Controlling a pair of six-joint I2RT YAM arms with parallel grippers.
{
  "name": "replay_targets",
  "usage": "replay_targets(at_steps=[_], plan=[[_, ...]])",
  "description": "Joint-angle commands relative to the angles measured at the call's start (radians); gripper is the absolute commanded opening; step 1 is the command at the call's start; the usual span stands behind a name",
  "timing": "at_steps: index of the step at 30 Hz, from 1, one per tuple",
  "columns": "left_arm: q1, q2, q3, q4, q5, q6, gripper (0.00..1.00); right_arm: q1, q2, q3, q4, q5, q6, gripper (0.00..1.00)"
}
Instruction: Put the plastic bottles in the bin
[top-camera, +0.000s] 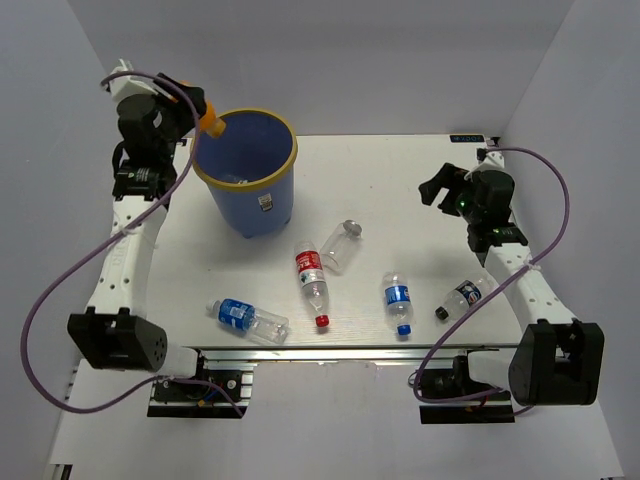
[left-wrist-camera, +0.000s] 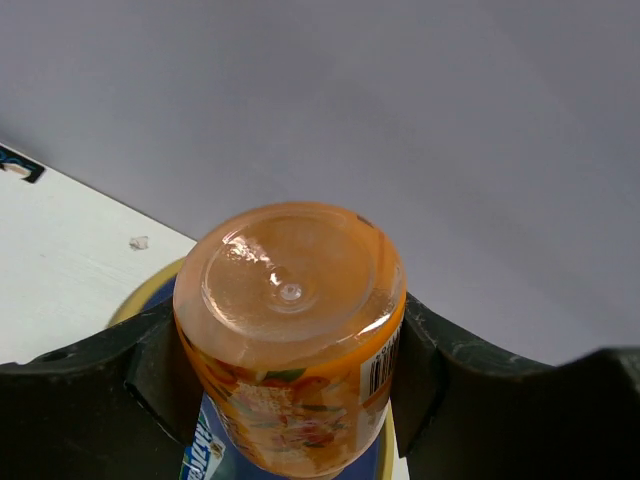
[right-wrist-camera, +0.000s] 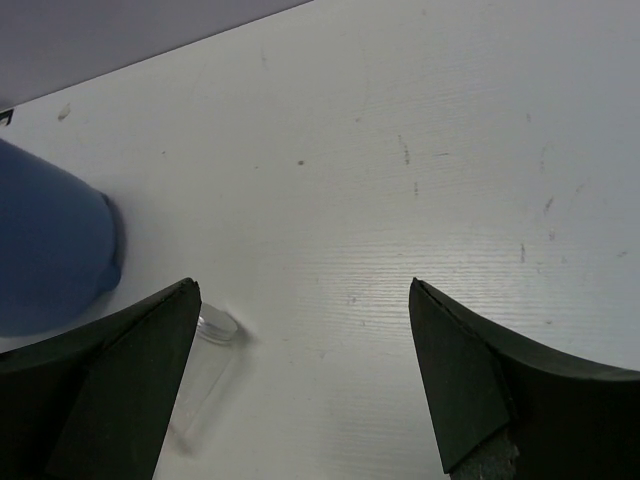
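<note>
At the far left corner of the counter, we see the orange-filled bottle (top-camera: 211, 122) pinched across its body by the left gripper (top-camera: 200, 115). It is tilted over the yellow rim of the blue bin (top-camera: 240, 205), and the left wrist view shows its base facing up toward the camera. We judge it is held this way so that letting go drops it straight inside, without it catching the rim. The bin stands upright near the far edge. Something pale lies on its floor, and the wrist view shows a scrap of blue label beneath the held bottle, likely a bottle already inside, though we cannot tell how many are there. Five bottles lie on their sides on the white counter (top-camera: 400, 170). The clear silver-capped bottle (top-camera: 340, 247) and the red-label bottle (top-camera: 313, 280) are near the middle. The left blue-label bottle (top-camera: 240, 316), the middle blue-label bottle (top-camera: 398, 300) and the dark-label bottle (top-camera: 462, 297) are along the near edge. The right gripper (top-camera: 440, 188) hovers above the right side, fingers spread and holding nothing.
</note>
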Motion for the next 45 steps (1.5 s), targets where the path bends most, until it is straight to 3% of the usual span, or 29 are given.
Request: replay_targets(at_steps=[1,4,7,9,10,11,12,16,26,34,37,45], plan=[[-0.025,0.06,0.041,-0.004,0.037,0.092,0.37,-0.006,-0.061,-0.009,-0.053,0.135,0.029,0.89],[-0.06,0.094,0.012,0.067,0.122,0.127,0.46,-0.006,-0.083,-0.013,-0.131,0.239,0.029,0.89],[-0.107,0.131,0.016,0.066,0.119,0.189,0.56,-0.006,-0.104,-0.013,-0.219,0.334,0.045,0.89],[-0.112,0.154,0.044,0.076,0.207,0.225,0.69,-0.007,-0.129,-0.009,-0.262,0.376,0.039,0.89],[-0.112,0.157,0.053,0.082,0.273,0.229,0.83,-0.006,-0.144,-0.009,-0.309,0.408,0.055,0.89],[-0.112,0.16,0.053,0.085,0.3,0.235,0.83,-0.006,-0.152,-0.009,-0.326,0.422,0.072,0.89],[-0.112,0.166,0.078,0.084,0.315,0.247,0.98,-0.007,-0.158,-0.013,-0.339,0.429,0.08,0.89],[-0.112,0.187,0.144,0.041,0.321,0.269,0.98,-0.009,-0.165,0.005,-0.406,0.425,0.042,0.89],[-0.063,0.197,0.231,0.007,0.366,0.278,0.98,-0.053,-0.187,0.034,-0.719,0.55,0.144,0.89],[0.214,0.218,0.268,0.024,0.482,0.143,0.98,-0.197,-0.215,-0.065,-0.759,0.427,0.126,0.89],[0.268,0.189,0.221,0.016,0.43,0.137,0.98,-0.213,-0.196,-0.127,-0.705,0.33,0.12,0.89],[0.397,0.04,-0.126,0.092,0.415,-0.014,0.98,-0.262,-0.073,-0.243,-0.493,0.253,0.131,0.89]])
